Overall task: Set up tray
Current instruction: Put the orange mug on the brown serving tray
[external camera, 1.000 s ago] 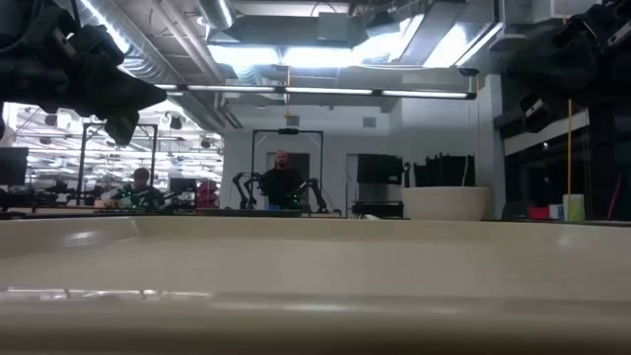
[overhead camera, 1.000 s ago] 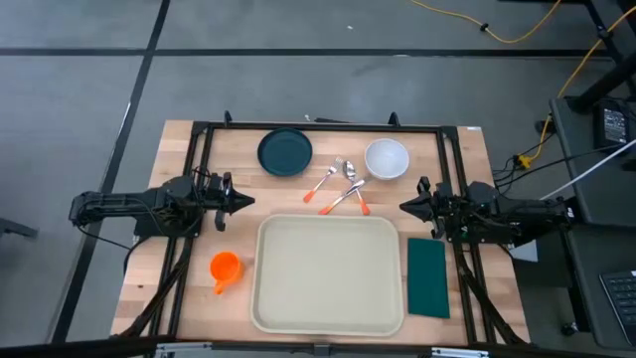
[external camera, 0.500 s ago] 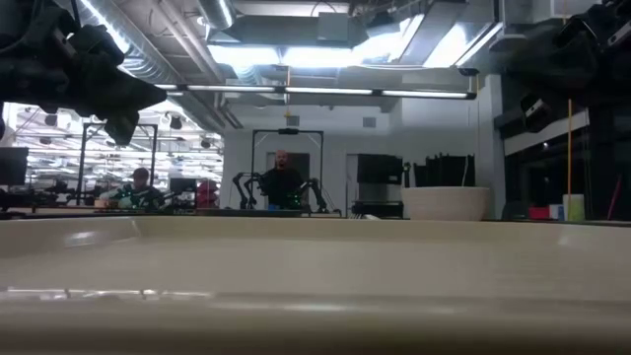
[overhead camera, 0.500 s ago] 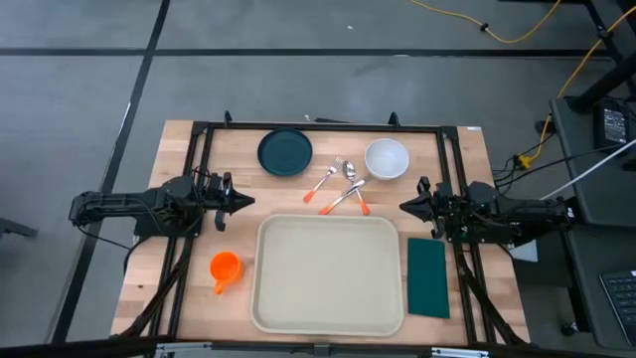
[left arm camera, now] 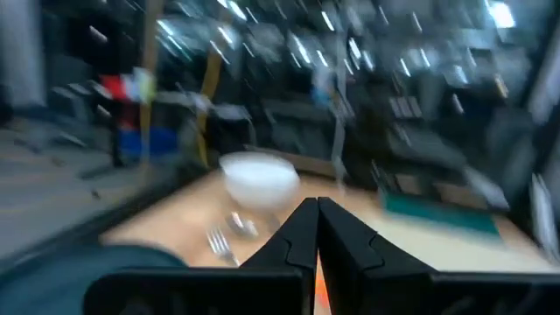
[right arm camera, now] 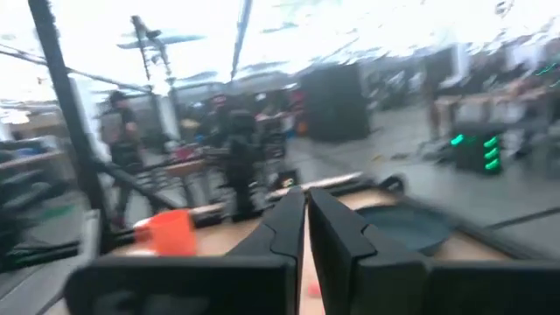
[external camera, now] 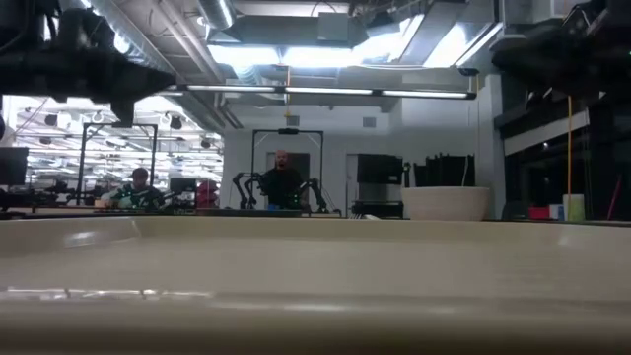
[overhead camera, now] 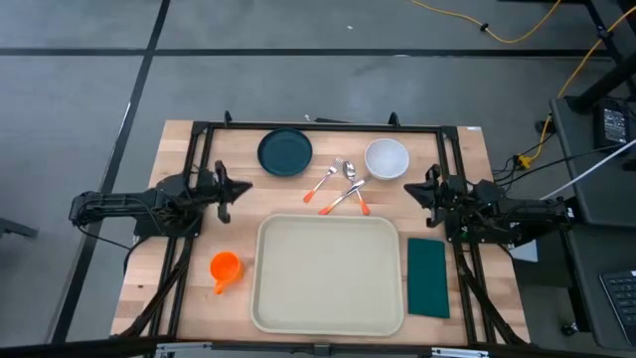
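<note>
The beige tray [overhead camera: 328, 273] lies flat on the near middle of the wooden table, with nothing on it; its rim [external camera: 315, 237] fills the bottom of the low view. My left gripper [overhead camera: 246, 186] hovers shut, left of the tray's far left corner [left arm camera: 315, 206]. My right gripper [overhead camera: 410, 189] hovers shut, off the tray's far right corner and near the white bowl [overhead camera: 387, 159] [right arm camera: 306, 194]. A dark plate [overhead camera: 285, 152], the bowl and orange-handled cutlery [overhead camera: 341, 186] rest on the table beyond the tray.
An orange cup [overhead camera: 226, 268] stands left of the tray and a dark green napkin [overhead camera: 427, 276] lies flat to its right. A black frame [overhead camera: 318, 127] runs along the table's far and side edges. People stand in the room beyond [external camera: 283, 177].
Both grippers have swung a little toward the table's far edge, still shut and holding nothing. The tray and the dishes have stayed where they were.
</note>
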